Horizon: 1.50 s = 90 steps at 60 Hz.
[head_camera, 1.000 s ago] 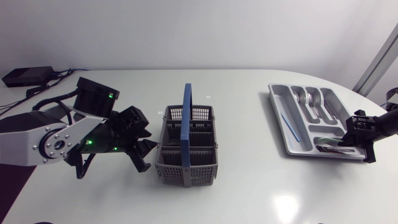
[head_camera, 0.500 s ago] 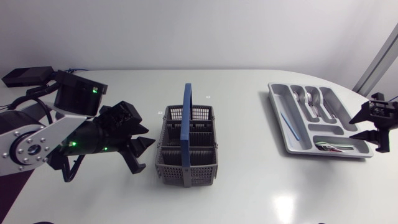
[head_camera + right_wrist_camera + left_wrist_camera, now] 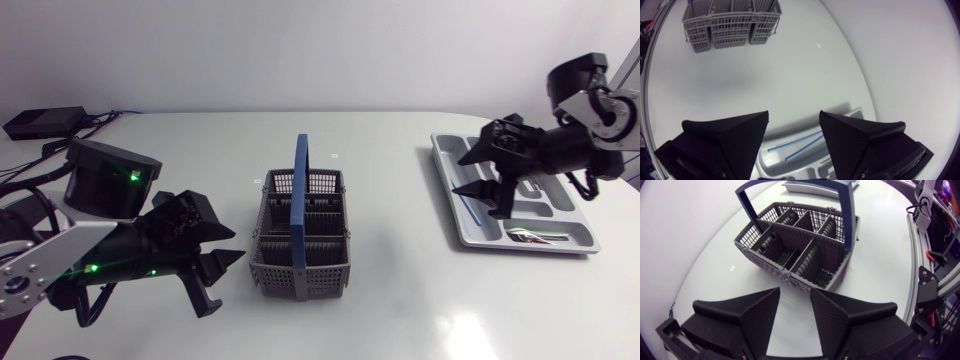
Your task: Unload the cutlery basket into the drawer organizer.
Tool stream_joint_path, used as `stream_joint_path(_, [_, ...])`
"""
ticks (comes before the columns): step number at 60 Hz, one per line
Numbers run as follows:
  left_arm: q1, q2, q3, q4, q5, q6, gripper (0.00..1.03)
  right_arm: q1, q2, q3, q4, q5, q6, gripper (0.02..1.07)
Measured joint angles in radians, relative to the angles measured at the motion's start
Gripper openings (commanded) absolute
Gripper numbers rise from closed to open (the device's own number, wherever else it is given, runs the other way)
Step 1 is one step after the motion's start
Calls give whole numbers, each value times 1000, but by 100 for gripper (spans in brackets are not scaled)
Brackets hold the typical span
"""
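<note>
Found the grey cutlery basket [image 3: 300, 283] upright at the lower middle of the head view, its blue handle [image 3: 300, 185] running up and down the frame across the compartments. Confirmed in the left wrist view: basket [image 3: 790, 272] just ahead of the left gripper and apart from it, with mesh walls and dark ribbed dividers visible inside.

Located the drawer organizer [image 3: 452, 205] lying flat at the right of the frame, well apart from the basket. Noted spoons and forks [image 3: 505, 160] in its upper compartments, a blue stick [image 3: 468, 200] in the long slot along its left side, and further pieces [image 3: 530, 237] in the crosswise compartment at its lower end; type of these not determinable.

Recorded the left gripper [image 3: 228, 270] at the lower left of the frame, beside the basket's left wall without touching it. Fingers moderately parted, only bare tabletop showing in the gap [image 3: 795, 292].

Recorded the right gripper [image 3: 462, 175] at the upper right of the frame, above the organizer's left edge and pointing towards the frame's centre. Fingers spread wide [image 3: 794, 117], holding nothing. Seen in the right wrist view: organizer rim [image 3: 850, 114] and blue stick [image 3: 802, 149] under the fingers, basket [image 3: 732, 22] far ahead across the table.

Noted a black box [image 3: 45, 122] with cables at the upper left of the frame.
</note>
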Motion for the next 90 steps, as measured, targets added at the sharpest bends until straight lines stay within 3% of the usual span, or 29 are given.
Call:
stream_joint_path(8, [-34, -28, -19, -18, 0, 0, 43, 147, 95, 24, 116, 61, 174, 76])
stream_joint_path(17, [-107, -29, -45, -48, 1, 1, 37, 227, 264, 141, 126, 78, 322, 76])
stream_joint_path(29, [-190, -12, -70, -53, 19, 4, 37, 273, 369, 282, 133, 97, 404, 76])
stream_joint_path(42, [-158, 119, -70, 79, 19, 5, 37, 289, 437, 347, 140, 97, 441, 76])
stream_joint_path(61, [-5, 190, -70, 153, 22, 40, 37, 343, 600, 555, 109, 69, 532, 75])
stream_joint_path(65, [18, 198, -70, 163, 22, 50, 37, 343, 653, 646, 27, 29, 554, 60])
stream_joint_path(70, [47, 204, -70, 172, 22, 58, 37, 336, 740, 800, -107, -61, 568, 34])
stream_joint_path(73, [64, 210, -69, 177, 22, 69, 37, 329, 787, 887, -205, -120, 570, 28])
stream_joint_path(81, [90, 226, -69, 195, 22, 78, 37, 324, 805, 918, -338, -191, 533, 24])
stream_joint_path(90, [111, 250, -69, 214, 23, 80, 37, 320, 784, 856, -347, -223, 497, 23])
